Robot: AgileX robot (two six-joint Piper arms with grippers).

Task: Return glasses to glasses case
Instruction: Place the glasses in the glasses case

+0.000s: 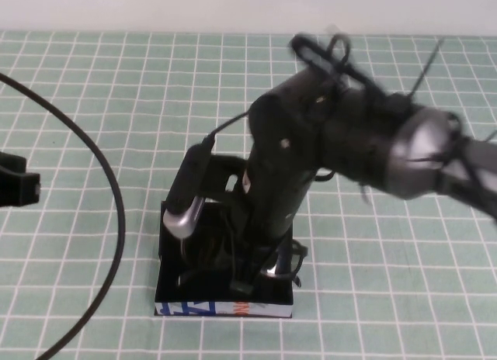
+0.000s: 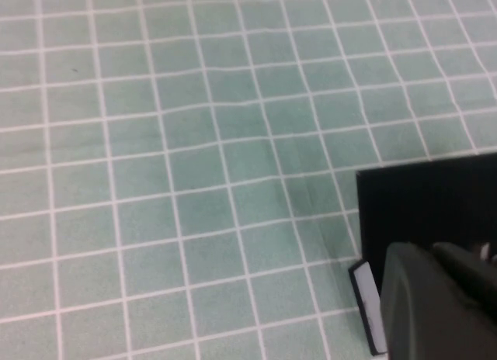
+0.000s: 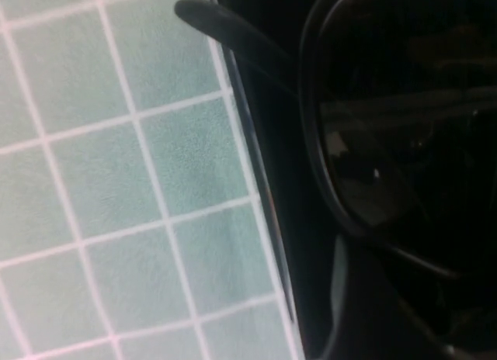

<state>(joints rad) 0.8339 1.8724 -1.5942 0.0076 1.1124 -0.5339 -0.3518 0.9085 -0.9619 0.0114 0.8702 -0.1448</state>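
My right arm reaches in from the right and bends down over the glasses case (image 1: 224, 307), which lies open on the green tiled tabletop (image 1: 93, 127) near my side, its white front edge with blue and red-orange marks facing me. My right claw (image 1: 247, 276) is above the case, hidden mostly by my own wrist, so I cannot tell from above whether its fingers are spread or closed. In my right wrist view the glasses (image 3: 365, 143) fill the dark interior of the case: one thick black rim curves around a reflective lens, and a temple arm juts out across the case's wall (image 3: 260, 189) toward the tiles. Whether my fingers are pinching the frame I cannot tell.

My left claw (image 1: 17, 186) sits at the far left edge of the tabletop, well apart from the case; its fingers are not readable either. A black cable (image 1: 116, 212) arcs across the tiles between it and the case.
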